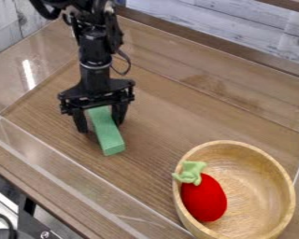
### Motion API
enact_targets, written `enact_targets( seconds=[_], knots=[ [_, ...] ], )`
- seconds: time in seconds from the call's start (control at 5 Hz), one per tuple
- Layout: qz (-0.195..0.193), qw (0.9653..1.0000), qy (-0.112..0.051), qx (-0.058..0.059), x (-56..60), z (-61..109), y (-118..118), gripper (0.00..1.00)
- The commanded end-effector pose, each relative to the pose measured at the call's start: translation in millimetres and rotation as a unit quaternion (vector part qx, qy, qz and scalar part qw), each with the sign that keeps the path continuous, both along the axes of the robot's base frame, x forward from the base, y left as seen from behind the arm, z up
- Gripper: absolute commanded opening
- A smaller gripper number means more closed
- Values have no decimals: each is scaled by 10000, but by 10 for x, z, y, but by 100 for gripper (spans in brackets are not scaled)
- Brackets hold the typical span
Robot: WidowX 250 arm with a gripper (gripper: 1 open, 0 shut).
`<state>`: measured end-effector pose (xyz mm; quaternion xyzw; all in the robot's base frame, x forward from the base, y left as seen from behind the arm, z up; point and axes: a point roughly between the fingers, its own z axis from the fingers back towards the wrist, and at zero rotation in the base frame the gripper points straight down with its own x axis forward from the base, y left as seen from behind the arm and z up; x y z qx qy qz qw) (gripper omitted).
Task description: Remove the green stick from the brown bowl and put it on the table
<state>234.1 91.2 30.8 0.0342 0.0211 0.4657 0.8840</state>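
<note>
Wood-grain bench stretches bare toward the far wall, clear low walls along its edges. On it, well left of the brown bowl, lies the green stick, its far end between the spread, released hand.

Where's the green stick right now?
In the camera view the green stick lies on the table, left of centre, between the open gripper's fingers and outside the brown bowl.
</note>
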Motion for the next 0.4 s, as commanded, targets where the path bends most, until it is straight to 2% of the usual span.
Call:
enact_targets(
  seconds=[0.0,0.2],
  knots=[
    [-110,9997,-226,-13,61,231,64,100],
    [-264,9994,-170,-109,40,313,75,100]
  ],
)
